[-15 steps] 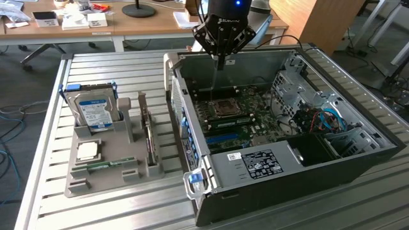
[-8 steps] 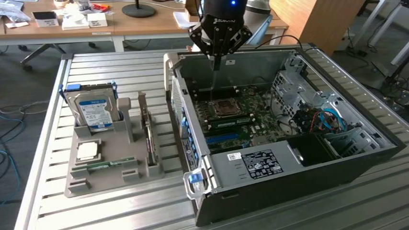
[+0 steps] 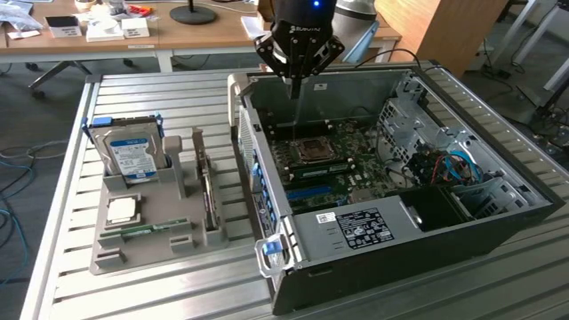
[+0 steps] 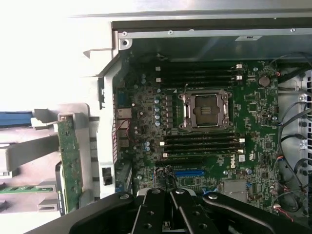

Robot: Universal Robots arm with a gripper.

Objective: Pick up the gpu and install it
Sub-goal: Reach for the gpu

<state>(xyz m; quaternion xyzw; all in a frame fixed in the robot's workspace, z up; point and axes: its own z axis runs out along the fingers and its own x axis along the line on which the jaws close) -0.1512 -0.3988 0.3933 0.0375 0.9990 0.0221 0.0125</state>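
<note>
The gpu (image 3: pixel 206 183) stands on edge in a slot of the grey holder (image 3: pixel 151 250), at the exterior view's left of the open computer case (image 3: pixel 498 220). The wrist view shows it as a thin green card (image 4: pixel 70 163) beside the case wall. My gripper (image 3: pixel 294 93) hangs over the back of the case, above the motherboard (image 3: pixel 342 177), well apart from the gpu. Its fingers (image 4: pixel 157 214) are shut together and I see nothing between them. Below them lie the motherboard's expansion slots, one of them blue (image 4: pixel 190 172).
The holder also carries a silver hard drive (image 3: pixel 133 157), a processor chip (image 3: pixel 122 210) and a green memory stick (image 3: pixel 142 231). The CPU socket (image 4: pixel 204 109) sits between the memory slots. Cables (image 3: pixel 454 170) fill the case's far side. Desks stand behind the slatted table (image 3: pixel 160 100).
</note>
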